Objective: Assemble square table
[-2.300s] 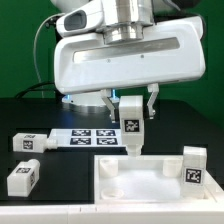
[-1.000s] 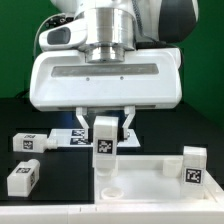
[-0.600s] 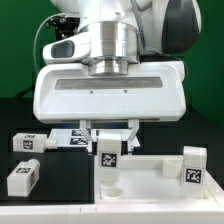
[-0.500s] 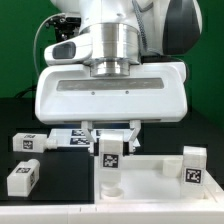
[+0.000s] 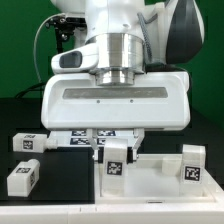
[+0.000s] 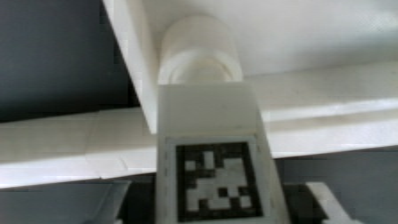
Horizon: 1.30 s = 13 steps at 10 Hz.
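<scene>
My gripper is shut on a white table leg with a black-and-white tag and holds it upright over the front left corner of the white square table top. In the wrist view the leg fills the middle, with the table top's edge below it and a round socket just beyond the leg's end. A second leg stands upright at the top's right side. Two loose legs lie on the black table at the exterior view's left, one further back and one nearer.
The marker board lies flat behind the table top, partly hidden by my gripper. The arm's large white body fills the middle of the exterior view. A green wall stands behind.
My gripper with the leg has come down and toward the camera, moving slightly to the exterior view's left, so the leg now sits lower over the top's front left corner.
</scene>
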Motion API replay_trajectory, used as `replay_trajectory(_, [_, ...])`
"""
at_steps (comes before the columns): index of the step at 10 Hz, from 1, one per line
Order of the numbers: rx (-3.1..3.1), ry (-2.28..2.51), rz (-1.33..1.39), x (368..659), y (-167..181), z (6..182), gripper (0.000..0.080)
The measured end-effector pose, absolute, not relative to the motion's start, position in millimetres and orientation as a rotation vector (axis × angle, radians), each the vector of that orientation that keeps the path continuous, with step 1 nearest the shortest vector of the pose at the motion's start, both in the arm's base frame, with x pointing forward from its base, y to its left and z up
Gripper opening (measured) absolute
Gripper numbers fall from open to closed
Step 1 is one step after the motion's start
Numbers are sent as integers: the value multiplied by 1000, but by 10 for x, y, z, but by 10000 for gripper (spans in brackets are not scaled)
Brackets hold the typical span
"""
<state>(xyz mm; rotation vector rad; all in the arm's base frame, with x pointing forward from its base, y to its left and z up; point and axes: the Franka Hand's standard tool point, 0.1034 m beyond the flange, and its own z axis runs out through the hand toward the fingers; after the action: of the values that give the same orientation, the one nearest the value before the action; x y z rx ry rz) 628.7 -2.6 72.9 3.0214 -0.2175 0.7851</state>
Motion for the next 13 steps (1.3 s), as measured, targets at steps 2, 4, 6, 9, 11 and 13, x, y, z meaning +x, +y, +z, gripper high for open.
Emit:
replay_trajectory(2, [3005,-214,814,6271,-25,725,284])
replay_trajectory(4, [3004,-214,814,6270,-26,724,342])
replay_trajectory(6, [3004,-214,814,6269,-26,724,477])
replay_trajectory(9, [3055,-231,723,6270,-16,727,638])
replay_trajectory(11, [3123,-275,601,6329,0,773,647])
replay_trajectory(13, [3208,-315,375,6340,14,744,649])
